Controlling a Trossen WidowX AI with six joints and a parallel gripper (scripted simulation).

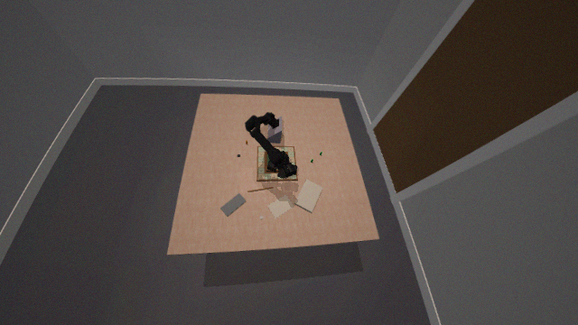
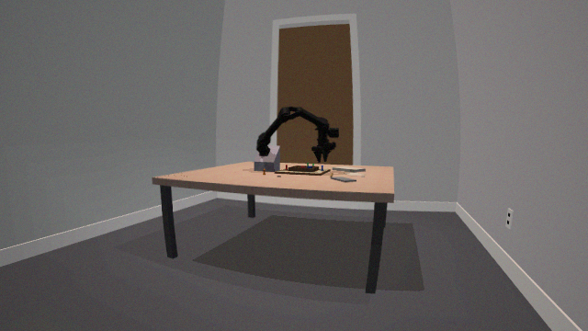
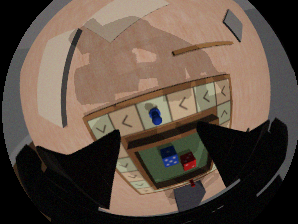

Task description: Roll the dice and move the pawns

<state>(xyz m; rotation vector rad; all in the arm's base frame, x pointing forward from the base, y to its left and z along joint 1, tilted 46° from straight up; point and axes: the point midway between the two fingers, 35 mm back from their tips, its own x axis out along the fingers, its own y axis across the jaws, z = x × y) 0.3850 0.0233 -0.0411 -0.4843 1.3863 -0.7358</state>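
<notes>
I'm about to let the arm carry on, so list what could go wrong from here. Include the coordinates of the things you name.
1. The open fingers (image 2: pixel 323 156) hang above the blue pawn (image 2: pixel 322 168) (image 3: pixel 156 116); a low sideways sweep might topple it.
2. Both the blue die (image 3: pixel 170 159) and the red die (image 3: pixel 188 161) lie in the tray (image 3: pixel 150 175); brushing either could change its number.

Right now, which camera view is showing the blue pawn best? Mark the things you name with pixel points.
The wrist view: the blue pawn (image 2: pixel 322 167) (image 3: pixel 156 116) appears largest there, upright on an arrow square. The exterior view shows only a tiny blue upright; in the top view, I cannot make it out.
</notes>
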